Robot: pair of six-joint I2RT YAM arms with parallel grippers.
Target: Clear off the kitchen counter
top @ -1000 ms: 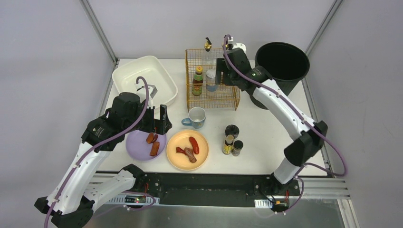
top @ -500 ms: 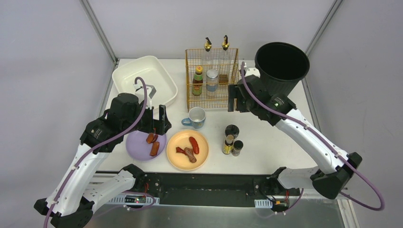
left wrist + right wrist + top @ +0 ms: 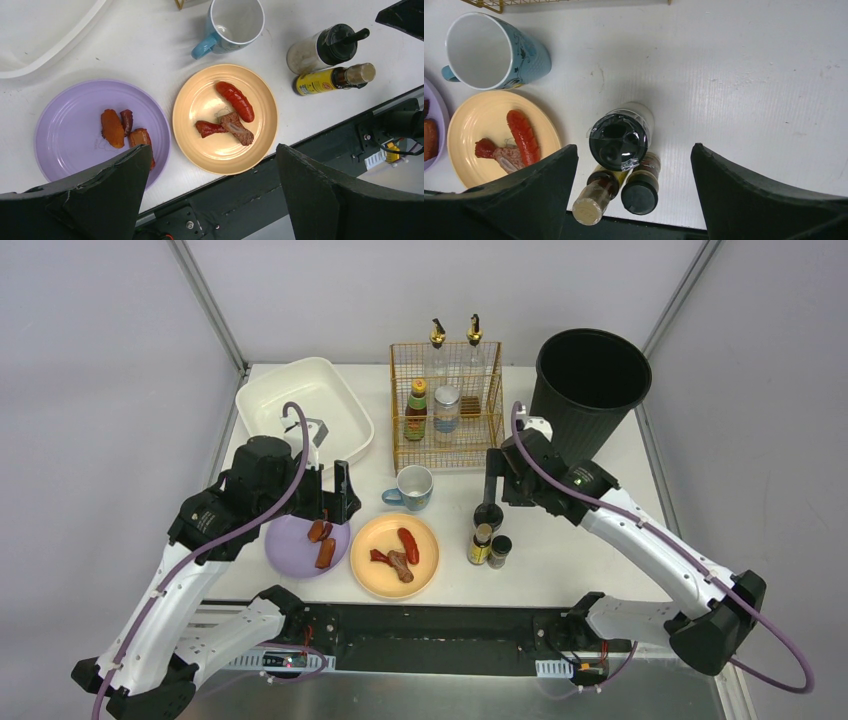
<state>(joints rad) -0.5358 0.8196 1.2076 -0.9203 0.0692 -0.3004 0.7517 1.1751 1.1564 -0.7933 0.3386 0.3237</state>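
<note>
The kitchen counter [image 3: 450, 512] holds a purple plate [image 3: 290, 545] with browned food pieces, a yellow plate [image 3: 395, 575] with a red sausage and meat, and a blue mug [image 3: 413, 487]. A black-lidded jar [image 3: 488, 515], a yellow bottle [image 3: 480, 544] and a small dark bottle [image 3: 499, 551] stand together. My left gripper [image 3: 335, 495] is open and empty above the purple plate's right edge; in the left wrist view [image 3: 211, 150] its fingers frame both plates. My right gripper [image 3: 492, 478] is open and empty just above the black-lidded jar [image 3: 619, 141].
A gold wire rack [image 3: 445, 405] with several bottles stands at the back centre. A white basin [image 3: 305, 410] is at back left and a black bin [image 3: 590, 380] at back right. A black rail [image 3: 430, 625] runs along the front edge.
My right arm has pulled back from the wire rack and come down over the three bottles near the front. The left arm has not moved.
</note>
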